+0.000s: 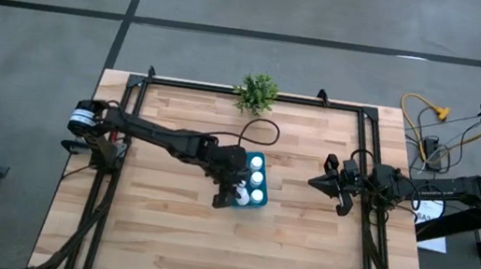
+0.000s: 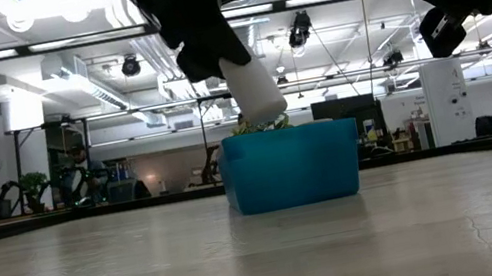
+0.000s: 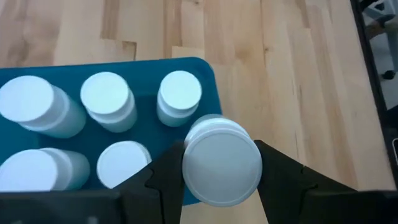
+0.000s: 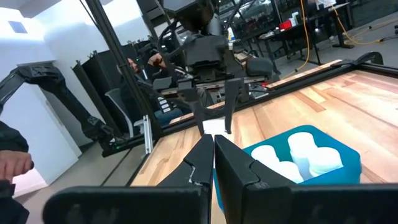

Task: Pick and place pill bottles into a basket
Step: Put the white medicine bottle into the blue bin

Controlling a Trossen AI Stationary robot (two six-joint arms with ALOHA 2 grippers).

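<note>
Left tool (image 3: 221, 171) hangs over the near-left corner of the basket (image 1: 251, 178), fingers pinching a pill bottle (image 3: 221, 163) tilted just above the rim. Five more pill bottles (image 3: 107, 99) stand upright inside the basket, caps up, no readable labels or writing on any of them. The basket sits mid tabletop (image 1: 188, 240). Right tool (image 4: 213, 152) waits at the right edge of the tabletop, raised, fingers pressed together. A small green plant (image 1: 257, 92) stands at the far edge.
</note>
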